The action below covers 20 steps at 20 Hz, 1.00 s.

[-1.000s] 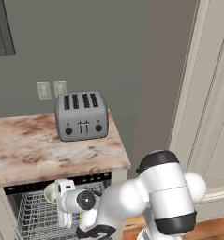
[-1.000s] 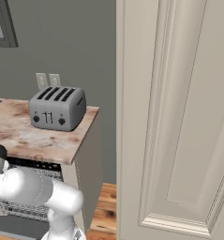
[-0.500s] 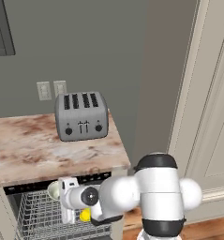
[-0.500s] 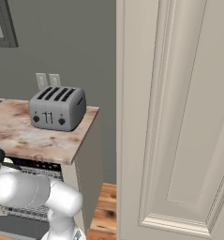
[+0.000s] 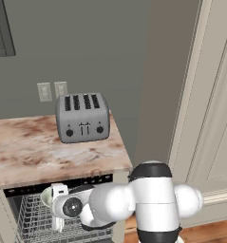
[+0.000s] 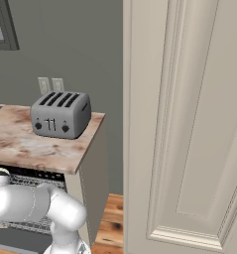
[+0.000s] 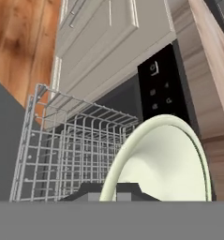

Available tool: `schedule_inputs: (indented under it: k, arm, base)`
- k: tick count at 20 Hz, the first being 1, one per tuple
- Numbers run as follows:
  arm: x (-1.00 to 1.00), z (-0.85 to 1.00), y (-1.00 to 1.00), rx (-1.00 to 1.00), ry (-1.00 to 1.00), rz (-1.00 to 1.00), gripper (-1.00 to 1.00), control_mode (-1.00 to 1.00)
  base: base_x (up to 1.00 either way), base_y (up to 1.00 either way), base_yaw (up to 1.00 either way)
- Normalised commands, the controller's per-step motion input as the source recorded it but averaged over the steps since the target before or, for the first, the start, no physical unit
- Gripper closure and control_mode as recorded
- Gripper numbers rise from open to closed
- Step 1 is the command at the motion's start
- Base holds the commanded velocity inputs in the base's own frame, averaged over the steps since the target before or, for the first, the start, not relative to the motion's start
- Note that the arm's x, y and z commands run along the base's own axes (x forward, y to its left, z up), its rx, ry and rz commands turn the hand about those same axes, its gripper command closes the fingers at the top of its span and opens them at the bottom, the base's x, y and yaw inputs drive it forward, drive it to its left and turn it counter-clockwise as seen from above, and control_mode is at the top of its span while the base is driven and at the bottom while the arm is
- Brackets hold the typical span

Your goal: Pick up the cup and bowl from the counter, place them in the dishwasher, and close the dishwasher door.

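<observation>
In the hand view the pale greenish-white bowl (image 7: 166, 158) stands on edge, and my gripper (image 7: 114, 191) is shut on its rim. Behind it the dishwasher's grey wire rack (image 7: 71, 145) is pulled out under the black control strip (image 7: 161, 89). The grey dishwasher door (image 7: 5, 140) lies open at the left. In the left base view my gripper (image 5: 57, 209) holds the bowl (image 5: 45, 196) over the rack (image 5: 32, 223), just below the counter (image 5: 34, 152) edge. The cup is hidden.
A silver four-slot toaster (image 5: 82, 117) stands at the back of the counter, below two wall outlets (image 5: 52, 90). A tall beige panelled door (image 6: 189, 124) rises at the right. Wooden floor (image 7: 24, 37) lies beside the open dishwasher.
My arm has swung a little to the left, carrying the bowl with it over the rack. A yellow spot that showed under the hand is now covered by the arm.
</observation>
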Motion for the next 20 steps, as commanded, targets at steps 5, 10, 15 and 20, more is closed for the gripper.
schedule_inputs:
  k: [5,10,15,20]
  arm:
    - [0.0,-0.15,0.0,-0.04,0.0,-0.05,1.0,-1.0]
    - [0.0,-0.12,0.0,-0.02,0.0,-0.04,1.0,-1.0]
    - [0.0,-0.28,0.0,0.0,0.0,-0.01,1.0,-1.0]
    - [0.04,-0.45,0.0,0.0,0.0,0.0,1.0,-1.0]
  base:
    - [0.0,0.0,0.0]
    - [0.0,0.0,0.0]
    - [0.0,0.0,0.0]
    - [0.0,0.0,0.0]
